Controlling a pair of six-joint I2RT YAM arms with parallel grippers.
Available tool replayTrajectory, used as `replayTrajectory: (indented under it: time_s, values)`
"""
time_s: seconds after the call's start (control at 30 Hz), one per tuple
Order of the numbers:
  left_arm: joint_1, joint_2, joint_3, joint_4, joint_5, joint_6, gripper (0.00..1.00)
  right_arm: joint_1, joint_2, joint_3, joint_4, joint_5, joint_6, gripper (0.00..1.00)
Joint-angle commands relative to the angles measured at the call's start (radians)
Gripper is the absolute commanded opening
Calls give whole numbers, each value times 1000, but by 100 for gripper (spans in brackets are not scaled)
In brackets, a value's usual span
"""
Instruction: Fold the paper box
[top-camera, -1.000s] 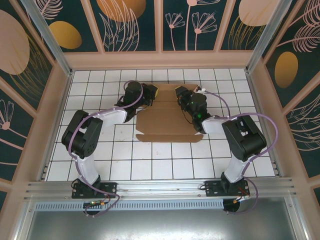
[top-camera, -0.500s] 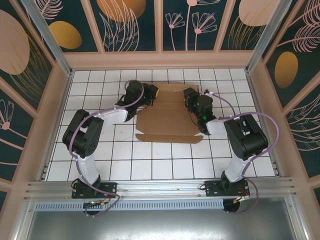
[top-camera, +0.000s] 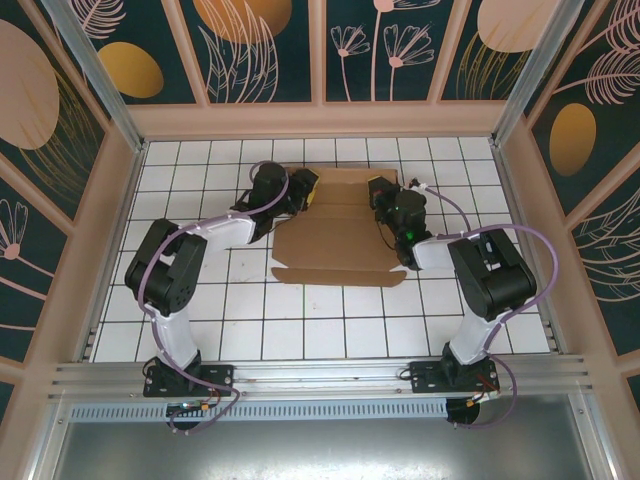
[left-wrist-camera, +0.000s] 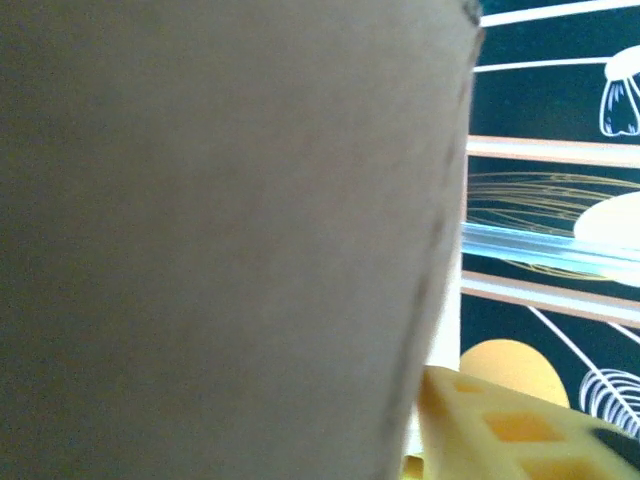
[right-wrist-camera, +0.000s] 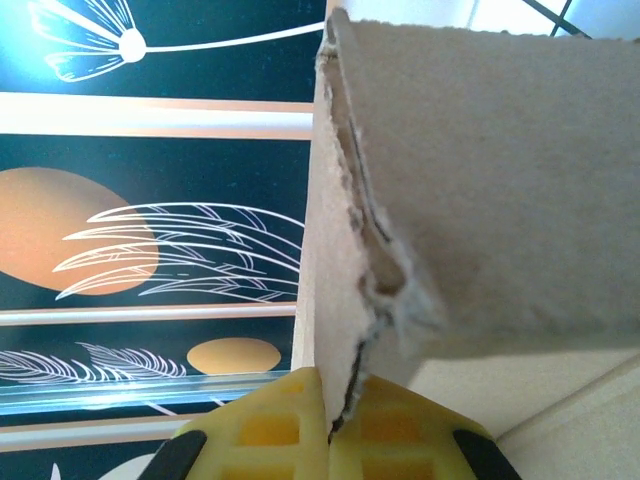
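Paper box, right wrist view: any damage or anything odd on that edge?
Yes. The paper box has a ragged, frayed edge with a crumpled notch just above where the right pincer pinches it. It looks torn or crushed rather than cleanly cut. Nothing else stands out.

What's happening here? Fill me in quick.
Two robot arms are working on a brown paper box, a die-cut sheet lying mostly flat on the tiled table. The right gripper is pinched shut on a cardboard edge at the sheet's far right. The left gripper sits at the far left flap; it is opening, not gripping.
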Motion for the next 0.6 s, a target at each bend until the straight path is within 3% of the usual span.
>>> replayTrajectory:
  time_s: [0.0,0.13,0.27,0.33,0.43,0.57]
  values:
    - [7,-62,0,-215,38,199,55,-34,-35,-13,-17,29,5,3]
    - [6,-170,21,-422,2,391,54,-69,-71,-18,-74,-19,-19,2]
    - [4,-329,83,-596,-133,619,54,-103,-118,-29,-151,-82,-51,3]
    - [4,-363,148,-654,-146,716,57,-113,-132,-43,-150,-99,-54,3]
    - [5,-358,226,-690,-170,786,65,-125,-151,-57,-156,-116,-62,3]
    - [5,-229,341,-752,-174,812,66,-136,-153,-74,-145,-145,-65,3]
